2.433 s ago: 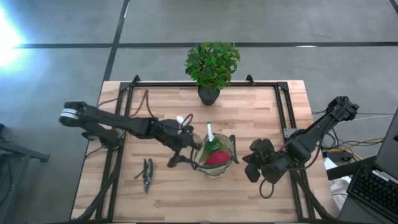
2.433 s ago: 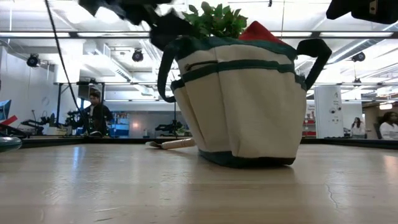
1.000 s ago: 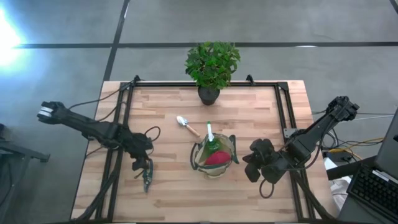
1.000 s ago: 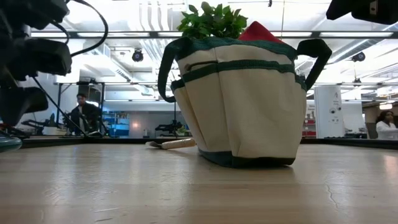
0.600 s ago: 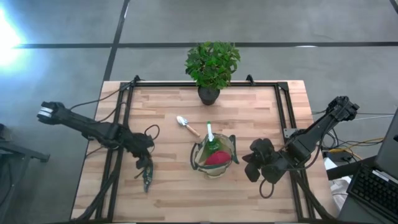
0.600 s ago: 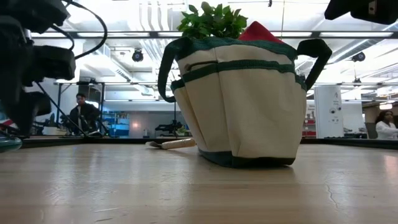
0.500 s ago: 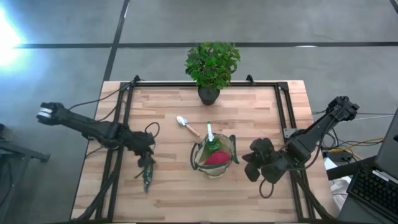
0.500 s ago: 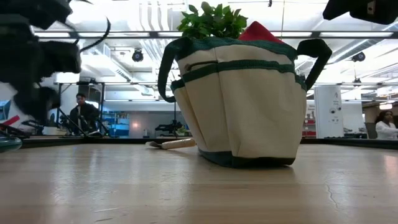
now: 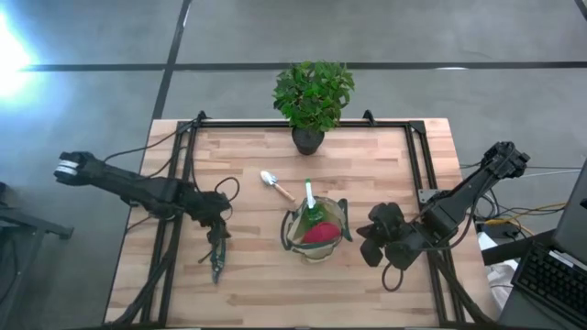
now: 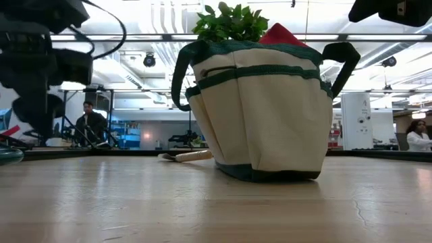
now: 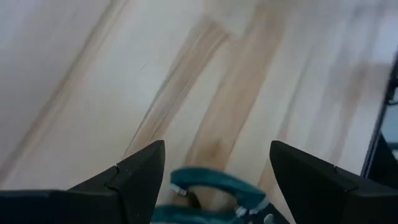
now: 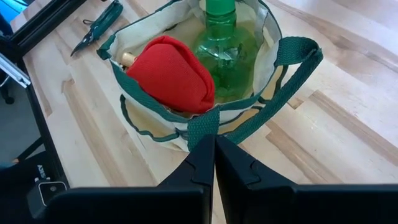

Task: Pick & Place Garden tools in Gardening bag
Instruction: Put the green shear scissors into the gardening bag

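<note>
The dark green pruners (image 9: 217,263) lie flat on the table near its left front. My left gripper (image 9: 219,240) is open just above their far end. In the left wrist view its fingers stand either side of a green handle (image 11: 214,185), apart from it. The khaki bag (image 9: 316,231) stands upright at the table's middle. It holds the red glove (image 12: 171,74) and the green spray bottle (image 12: 224,37). A wooden-handled trowel (image 9: 274,186) lies on the table beyond the bag. My right gripper (image 12: 214,146) is shut and empty, right of the bag and above table height.
A potted leafy plant (image 9: 312,96) stands at the table's far edge. Black frame rails (image 9: 179,183) run along the table's left, right and far sides. People (image 10: 90,125) show in the room behind. Bare wood lies in front of the bag.
My left gripper has gone from beside the bag toward the table's left edge, to above the pruners. In the last second it has shifted a little over them. The pruners, the bag and my right arm have stayed where they were.
</note>
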